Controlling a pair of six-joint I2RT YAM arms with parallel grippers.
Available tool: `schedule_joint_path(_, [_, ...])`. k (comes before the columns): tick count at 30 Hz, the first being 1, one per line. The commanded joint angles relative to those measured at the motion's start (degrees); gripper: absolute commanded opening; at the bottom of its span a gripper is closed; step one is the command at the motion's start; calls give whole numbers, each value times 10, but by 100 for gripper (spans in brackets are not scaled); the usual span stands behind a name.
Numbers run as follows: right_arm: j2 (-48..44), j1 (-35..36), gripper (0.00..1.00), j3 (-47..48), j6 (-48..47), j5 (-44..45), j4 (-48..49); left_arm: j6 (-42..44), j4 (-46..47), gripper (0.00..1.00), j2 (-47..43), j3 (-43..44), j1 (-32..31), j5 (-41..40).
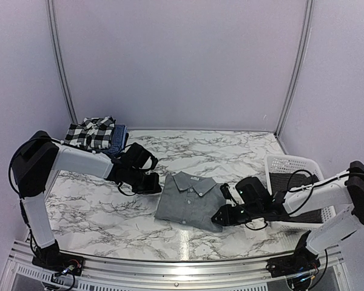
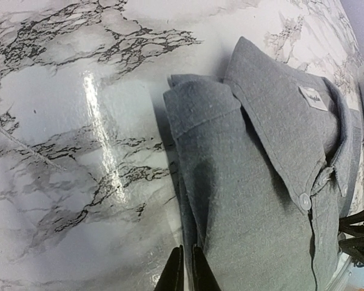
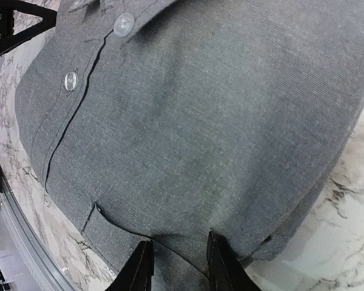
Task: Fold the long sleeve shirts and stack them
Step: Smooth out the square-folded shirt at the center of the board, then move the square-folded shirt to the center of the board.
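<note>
Grey shirt (image 1: 191,200) lay folded on tabletop (image 1: 91,209).
L fingers (image 2: 175,274) together at its edge; R fingers (image 3: 139,270) apart w/ hem between, grip can't tell.

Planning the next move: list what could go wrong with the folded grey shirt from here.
1. The right gripper straddles only one corner of the grey shirt; lifted from there, the fold may fall open.
2. The left gripper, jaws shut at the shirt's opposite edge, could drag the tucked sleeve out if it slides.
</note>
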Motion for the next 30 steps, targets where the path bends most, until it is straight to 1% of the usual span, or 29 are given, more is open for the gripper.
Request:
schedule_joint_path(1, [-38,-5,32,16,4,34,-90,12,-10,5,-33,15,7,5])
schedule_joint_path(6, [-50,-8,32,97,-19,57,-134,10,-19,8,-76,8,12,-9])
schedule_joint_path(9, [-37,-8,34,143,-37,58,-130,10,-29,10,-111,-2,18,-29])
schedule_joint_path(10, [-25,-7,35,160,-44,56,-128,10,-33,13,-124,-7,19,-42])
schedule_joint_path(11, [-9,-6,36,177,-48,51,-126,9,-38,19,-136,-10,22,-65])
schedule_joint_path(14, [44,3,38,225,-53,42,-111,3,-66,31,-166,-14,38,-135])
schedule_joint_path(15, [58,5,40,238,-54,36,-101,-1,-77,35,-174,-14,45,-158])
schedule_joint_path(18, [104,13,47,277,-53,18,-84,-13,-103,41,-189,-16,64,-212])
schedule_joint_path(21, [141,20,54,311,-55,12,-79,-34,-114,48,-208,-29,76,-251])
schedule_joint_path(22, [149,20,56,320,-53,10,-80,-43,-115,52,-213,-35,82,-261])
schedule_joint_path(24, [159,20,60,324,-51,10,-77,-58,-120,59,-213,-36,95,-271])
schedule_joint_path(26, [158,20,61,321,-48,16,-75,-64,-127,59,-194,-25,107,-287])
schedule_joint_path(28, [153,18,64,314,-44,24,-73,-68,-136,59,-167,-6,111,-329])
schedule_joint_path(30, [146,14,66,308,-43,27,-74,-99,-148,59,-136,16,115,-359])
